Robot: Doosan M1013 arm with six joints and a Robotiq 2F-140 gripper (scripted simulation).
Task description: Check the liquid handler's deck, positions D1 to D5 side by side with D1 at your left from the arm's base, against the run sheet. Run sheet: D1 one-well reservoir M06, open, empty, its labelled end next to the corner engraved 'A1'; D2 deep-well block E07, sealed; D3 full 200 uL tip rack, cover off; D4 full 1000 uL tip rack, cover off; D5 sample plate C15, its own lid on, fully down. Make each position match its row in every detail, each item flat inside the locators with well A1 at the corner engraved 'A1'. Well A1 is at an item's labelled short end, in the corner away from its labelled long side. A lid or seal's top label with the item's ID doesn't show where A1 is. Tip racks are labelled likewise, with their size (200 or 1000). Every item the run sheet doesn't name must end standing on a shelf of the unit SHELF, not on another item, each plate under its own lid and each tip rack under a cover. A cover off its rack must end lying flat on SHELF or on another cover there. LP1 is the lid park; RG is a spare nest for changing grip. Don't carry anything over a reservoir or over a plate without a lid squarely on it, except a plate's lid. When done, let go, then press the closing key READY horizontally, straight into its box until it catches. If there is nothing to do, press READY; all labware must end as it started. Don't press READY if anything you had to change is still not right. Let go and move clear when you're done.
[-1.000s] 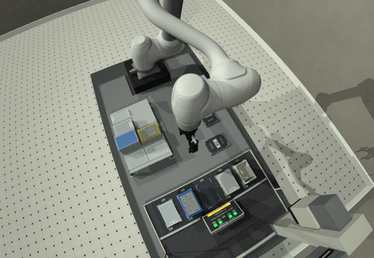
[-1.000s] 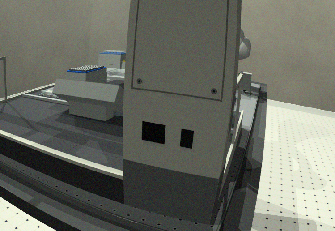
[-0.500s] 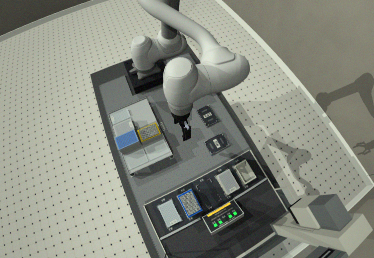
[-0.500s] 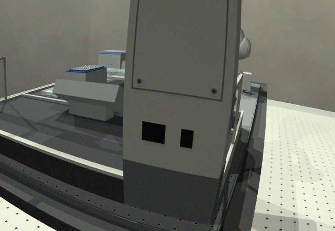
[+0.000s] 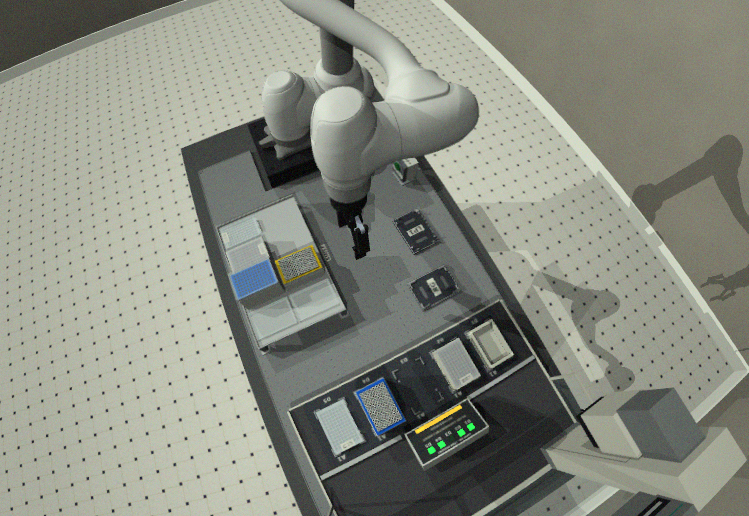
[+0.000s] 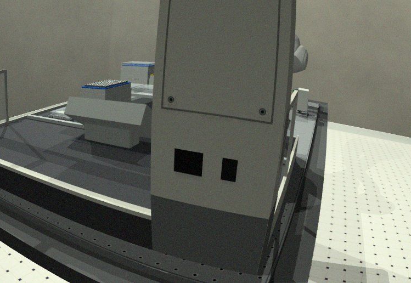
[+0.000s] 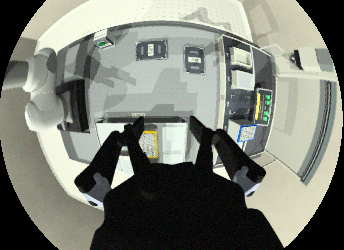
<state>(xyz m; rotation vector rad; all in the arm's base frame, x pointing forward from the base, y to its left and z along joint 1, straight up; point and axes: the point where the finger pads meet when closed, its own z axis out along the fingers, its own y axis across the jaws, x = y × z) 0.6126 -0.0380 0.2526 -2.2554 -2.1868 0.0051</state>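
Observation:
My gripper (image 5: 360, 243) hangs open and empty above the bench, between the SHELF unit and the lid park LP1 (image 5: 418, 234). In the wrist view its fingers frame nothing. On the deck, from the right, stand an open one-well reservoir (image 5: 488, 344), a sealed pale block (image 5: 454, 363), an empty nest (image 5: 415, 379), a blue-rimmed uncovered tip rack (image 5: 379, 405) and a pale lidded plate (image 5: 339, 425). A yellow-rimmed uncovered tip rack (image 5: 297, 264) stands on SHELF, just left of my gripper. It also shows in the wrist view (image 7: 150, 144).
SHELF also holds a blue-topped item (image 5: 253, 279) and two pale plates (image 5: 242, 241). The spare nest RG (image 5: 430, 290) is bare. The READY key box (image 5: 404, 170) stands at the bench's far right edge. A status panel (image 5: 445, 434) sits before the deck. A tall column (image 6: 219, 116) blocks the exterior view.

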